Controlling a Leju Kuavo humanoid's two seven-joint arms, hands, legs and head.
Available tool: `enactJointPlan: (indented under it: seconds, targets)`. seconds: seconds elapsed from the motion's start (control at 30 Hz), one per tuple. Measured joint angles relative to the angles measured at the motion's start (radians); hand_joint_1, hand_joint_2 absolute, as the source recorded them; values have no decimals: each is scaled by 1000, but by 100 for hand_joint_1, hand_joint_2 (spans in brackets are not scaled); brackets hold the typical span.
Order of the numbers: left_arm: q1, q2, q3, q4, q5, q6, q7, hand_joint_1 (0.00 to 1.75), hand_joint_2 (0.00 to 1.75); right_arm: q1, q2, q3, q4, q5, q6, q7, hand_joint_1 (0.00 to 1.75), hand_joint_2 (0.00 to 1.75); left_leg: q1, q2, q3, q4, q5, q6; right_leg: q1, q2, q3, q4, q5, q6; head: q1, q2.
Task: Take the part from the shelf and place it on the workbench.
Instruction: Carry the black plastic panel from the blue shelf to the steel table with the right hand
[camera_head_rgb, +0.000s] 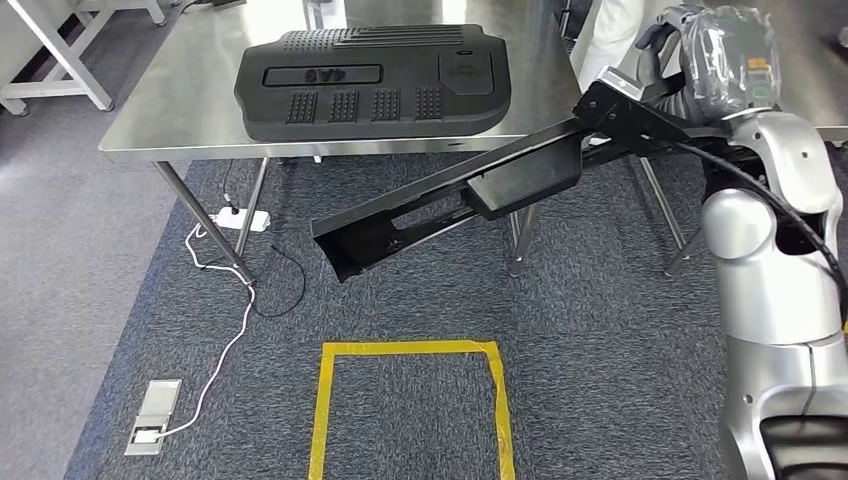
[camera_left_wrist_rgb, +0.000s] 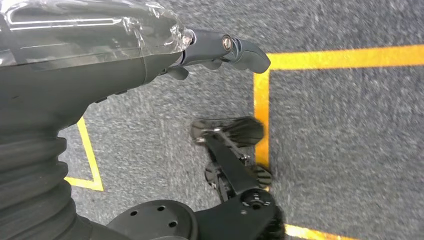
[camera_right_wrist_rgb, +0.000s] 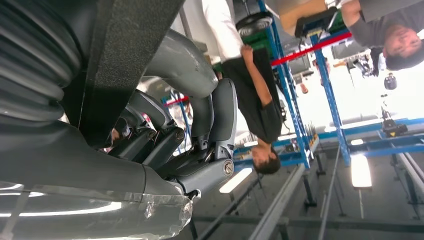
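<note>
Yellow tape rectangle (camera_head_rgb: 410, 400) on grey carpet; floor socket box (camera_head_rgb: 153, 415) with white cable (camera_head_rgb: 225, 350) running to a power strip (camera_head_rgb: 240, 219).
Left robot hand (camera_left_wrist_rgb: 220, 50): hangs over the carpet, fingers nearly straight, holding nothing.
Long black plastic part (camera_head_rgb: 450, 200): tilted in the air in front of the surface, far end gripped by the right robot hand (camera_head_rgb: 665, 45), fingers (camera_right_wrist_rgb: 155, 140) wrapped around it.
Steel surface (camera_head_rgb: 170, 110): carries a black engine cover (camera_head_rgb: 370, 80).
</note>
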Motion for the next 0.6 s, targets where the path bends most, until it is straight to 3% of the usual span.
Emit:
enactJointPlan:
  seconds: [0.03,0.1,0.2,0.23,0.33,0.4,0.43,0.53,0.6]
  targets:
    - [1,1,0,0,0,0,0,0,175,-1,0,0,0,0,0,0,175,175,-9,-7,18,-55,30,18,4,3,6,-4,-2,-1,2,0]
    - [2,4,0,0,0,0,-1,0,175,-3,1,0,0,0,1,0,175,175,-20,-15,38,-115,46,38,2,7,10,-13,0,4,6,0]
    - [1,4,0,0,0,2,-2,0,175,-4,1,0,-1,0,1,0,175,175,-18,-9,60,-166,52,31,-2,6,12,-24,2,19,-1,0]
    - [1,4,0,0,0,2,-2,0,175,-5,1,0,-1,0,0,-1,175,175,-14,-6,69,-182,58,28,0,2,7,-10,-10,24,1,0]
    - [1,3,0,0,-1,2,-3,0,175,-9,1,1,-2,0,0,-1,175,175,-11,-1,83,-200,63,25,0,-9,-64,138,-82,35,22,0]
    - [2,2,0,0,-1,2,-3,0,175,-5,1,1,-2,0,0,-1,175,175,-11,1,84,-193,57,24,-1,-11,-107,213,-94,41,35,0]
    - [2,2,0,0,-1,2,-3,0,175,-5,1,1,-2,0,0,-1,175,175,-11,2,84,-188,52,23,-2,-12,-105,199,-72,43,40,0]
    - [1,1,0,0,-1,2,-3,0,175,-7,1,1,-1,0,0,-1,175,175,-11,2,85,-167,32,13,1,-24,-26,24,18,38,54,0]
    - [1,0,0,0,-2,2,-4,0,175,-8,2,1,-1,1,0,-1,175,175,-14,2,81,-157,24,5,5,-27,-4,-25,23,22,57,0]
